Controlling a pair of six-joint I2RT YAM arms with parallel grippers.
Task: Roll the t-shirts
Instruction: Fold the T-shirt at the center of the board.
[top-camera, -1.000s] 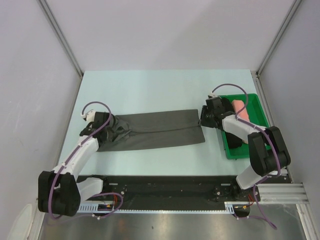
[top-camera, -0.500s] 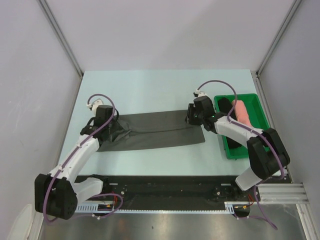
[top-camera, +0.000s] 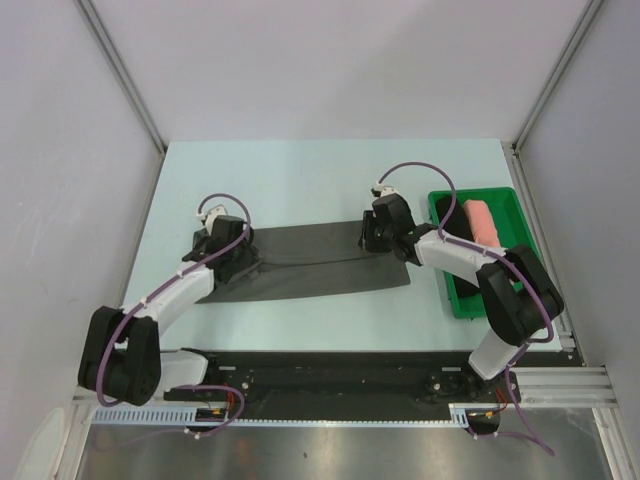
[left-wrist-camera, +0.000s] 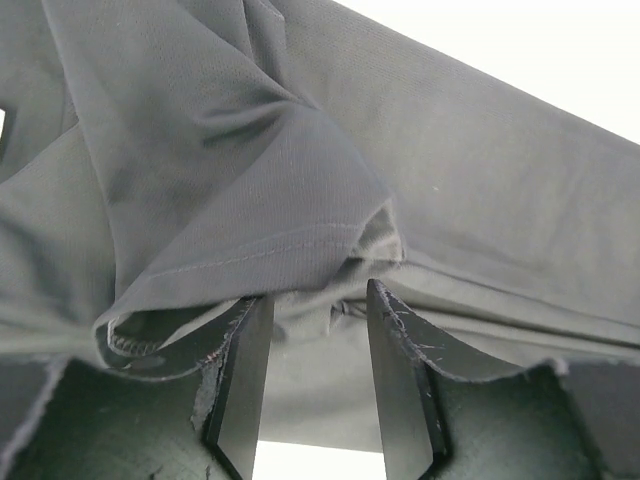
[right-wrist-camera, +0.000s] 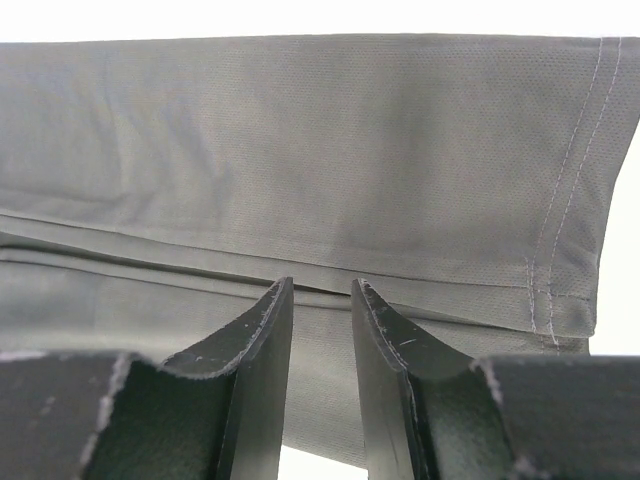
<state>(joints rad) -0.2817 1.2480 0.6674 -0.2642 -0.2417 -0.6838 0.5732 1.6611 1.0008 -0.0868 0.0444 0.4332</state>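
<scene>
A dark charcoal-grey t-shirt lies on the table folded into a long strip, bunched at its left end. My left gripper is low over that bunched end. In the left wrist view it is open, its tips at a sleeve hem with nothing pinched. My right gripper is over the strip's right part. In the right wrist view it is open a narrow gap above the fold line of the cloth. A salmon-pink roll and a black roll lie in the tray.
The green plastic tray stands at the table's right side, close behind my right forearm. Grey walls enclose the table on the left, right and back. A black rail runs along the near edge by the arm bases.
Both grippers moved inward over the grey t-shirt: the left to the right, the right leftward from the tray side. The left jaws have narrowed slightly.
</scene>
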